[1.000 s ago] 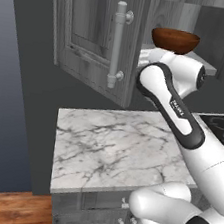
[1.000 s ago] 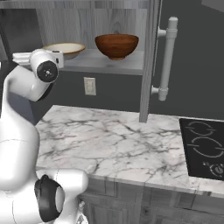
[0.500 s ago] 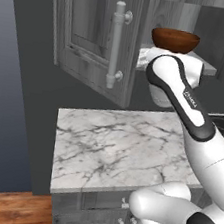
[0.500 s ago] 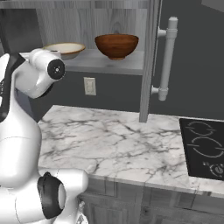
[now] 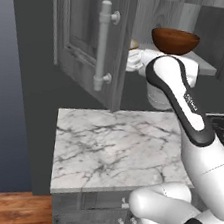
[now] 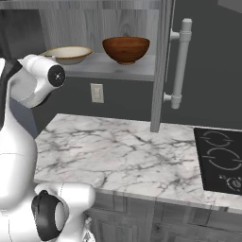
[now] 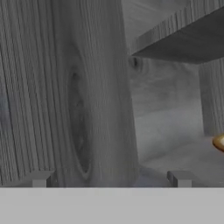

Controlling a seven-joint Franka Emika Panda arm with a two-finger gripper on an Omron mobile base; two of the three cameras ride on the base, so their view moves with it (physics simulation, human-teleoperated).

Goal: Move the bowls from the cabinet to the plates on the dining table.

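Hand (image 7: 109,178), jaws wide, faces cabinet (image 7: 78,87) wall beside beige bowl (image 7: 220,142).

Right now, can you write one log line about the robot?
jaws: open, empty | reddish-brown wooden bowl: on cabinet shelf | beige shallow bowl: same shelf | grey cabinet door: open

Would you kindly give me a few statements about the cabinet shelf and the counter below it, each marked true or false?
1. Both bowls sit on the cabinet shelf. True.
2. The brown bowl is held in the hand. False: the hand is open and empty, facing the cabinet wood.
3. The beige bowl stands to the left of the brown bowl in the right base view. True.
4. A white plate lies on the marble counter. False: no plate is on it.
5. The cabinet doors are shut. False: they stand open.
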